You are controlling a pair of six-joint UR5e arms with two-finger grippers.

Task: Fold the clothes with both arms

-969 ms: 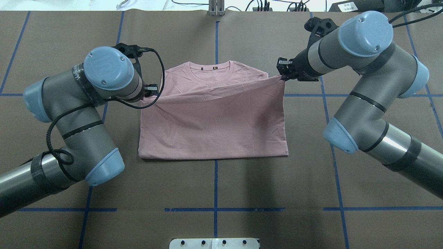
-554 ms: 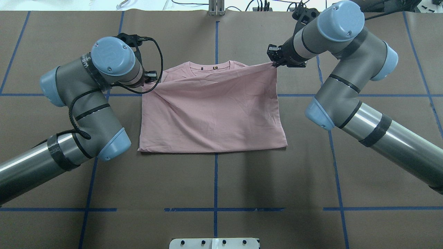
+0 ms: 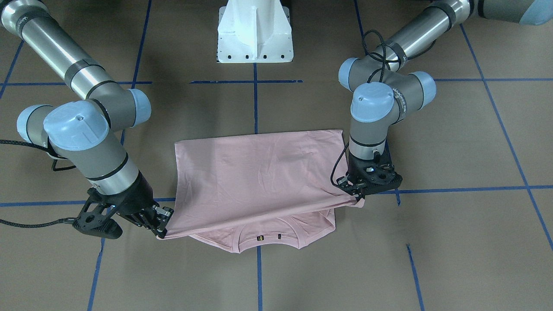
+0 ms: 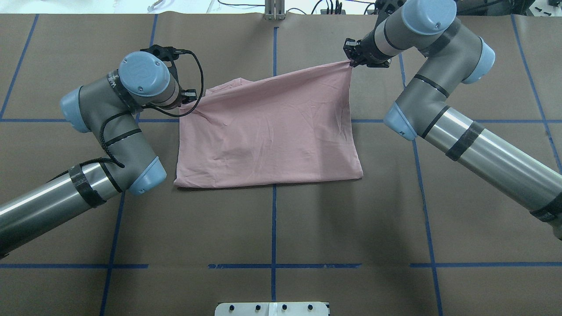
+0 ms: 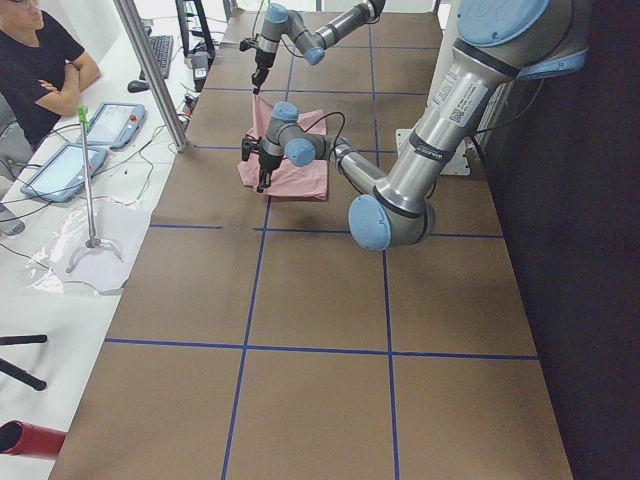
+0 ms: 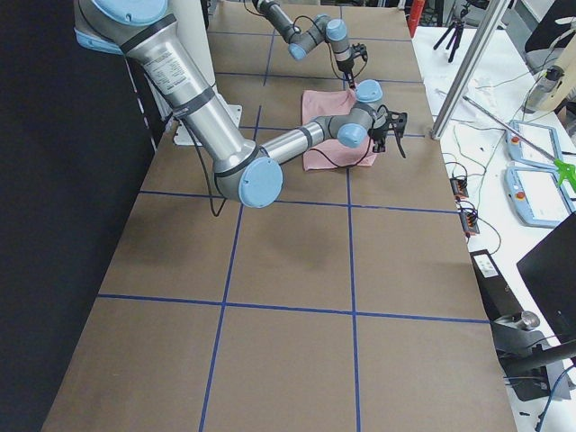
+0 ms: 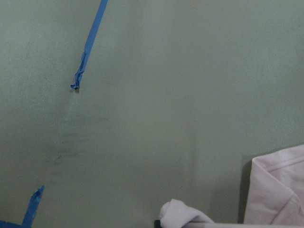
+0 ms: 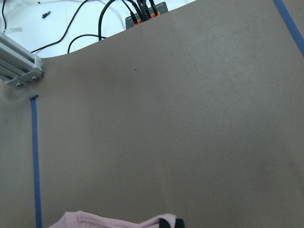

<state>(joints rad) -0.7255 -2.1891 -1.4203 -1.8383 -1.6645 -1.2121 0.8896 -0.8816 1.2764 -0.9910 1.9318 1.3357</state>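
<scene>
The pale pink T-shirt [image 4: 268, 127] lies folded on the brown table, plain back up. Its top layer is lifted at the far edge and stretched between both grippers. My left gripper [image 4: 191, 98] is shut on the layer's left corner, low near the table. My right gripper [image 4: 351, 61] is shut on the right corner, higher and farther out. In the front view the collar [image 3: 268, 237] shows under the raised layer, between the left gripper [image 3: 356, 196] and the right gripper [image 3: 162, 231]. Pinched pink cloth shows at the bottom of the left wrist view [image 7: 180, 213] and the right wrist view [image 8: 118, 221]. The dog print is hidden.
The white pedestal base [image 3: 255, 34] stands at the robot's side. Blue tape lines [image 4: 273, 228] cross the brown table cover. An aluminium post [image 4: 274, 11] and cables sit at the far edge. An operator [image 5: 40, 60] sits beyond the table in the left view.
Both grippers carried the shirt's top layer away from the robot. The right one went farther, and the raised layer now hides the collar from above. The near folded edge slid a little forward.
</scene>
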